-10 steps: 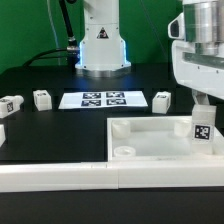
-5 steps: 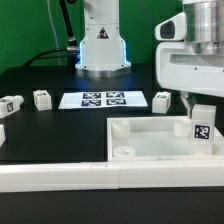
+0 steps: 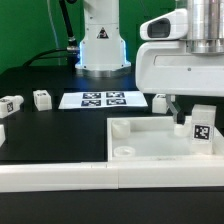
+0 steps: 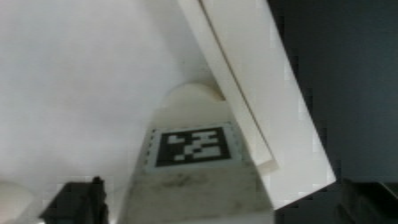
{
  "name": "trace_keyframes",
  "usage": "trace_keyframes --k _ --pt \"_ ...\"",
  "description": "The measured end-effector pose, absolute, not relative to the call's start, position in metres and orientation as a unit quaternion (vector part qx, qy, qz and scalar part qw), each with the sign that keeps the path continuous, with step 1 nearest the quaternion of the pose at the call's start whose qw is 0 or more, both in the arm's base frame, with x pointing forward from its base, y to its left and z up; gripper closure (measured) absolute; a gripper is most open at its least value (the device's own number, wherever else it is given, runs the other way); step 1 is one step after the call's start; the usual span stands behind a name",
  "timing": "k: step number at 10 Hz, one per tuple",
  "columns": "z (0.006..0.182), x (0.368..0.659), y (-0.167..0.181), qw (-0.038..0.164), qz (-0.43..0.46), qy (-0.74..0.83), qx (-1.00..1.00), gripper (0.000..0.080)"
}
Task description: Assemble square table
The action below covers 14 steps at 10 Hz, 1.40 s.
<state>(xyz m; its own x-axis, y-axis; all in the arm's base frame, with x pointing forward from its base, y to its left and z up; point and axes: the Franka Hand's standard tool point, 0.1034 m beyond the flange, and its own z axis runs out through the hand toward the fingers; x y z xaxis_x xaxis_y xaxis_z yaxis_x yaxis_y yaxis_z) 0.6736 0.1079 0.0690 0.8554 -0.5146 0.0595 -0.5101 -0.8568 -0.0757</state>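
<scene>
On top (image 3: 150, 146), toward exterior view's right: leg (image 3: 201, 126) upright, tag facing camera | gripper (image 3: 181, 112) spread, empty, just beside leg | loose legs (image 3: 42, 98) near marker board (image 3: 103, 99)

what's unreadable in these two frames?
- Exterior view: hand cut off by top and right edges; only one finger shows.
- Exterior view: where the upright leg meets the tabletop is too small to judge seating.
- Wrist view: blurred close-up of that leg; only its socket's rounded edge shows.
- Exterior view: white part cut off by the left edge.
</scene>
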Motion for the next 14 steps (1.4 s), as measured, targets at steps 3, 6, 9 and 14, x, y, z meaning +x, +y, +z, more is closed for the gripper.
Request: trace_keyframes --k 3,6,9,14 --pt "0.0689 0.6736 0.1072 0.031 -0.037 0.329 -0.943 0.0443" --pt "0.0687 0.6735 0.1068 0.034 -0.034 0.407 -0.912 0.0509" --pt "0.0687 0.6753 0.1081 0.036 -0.018 0.602 -0.797 0.0509" --pt "0.0683 0.6791 0.1061 0.063 0.008 0.827 -0.559 0.0509"
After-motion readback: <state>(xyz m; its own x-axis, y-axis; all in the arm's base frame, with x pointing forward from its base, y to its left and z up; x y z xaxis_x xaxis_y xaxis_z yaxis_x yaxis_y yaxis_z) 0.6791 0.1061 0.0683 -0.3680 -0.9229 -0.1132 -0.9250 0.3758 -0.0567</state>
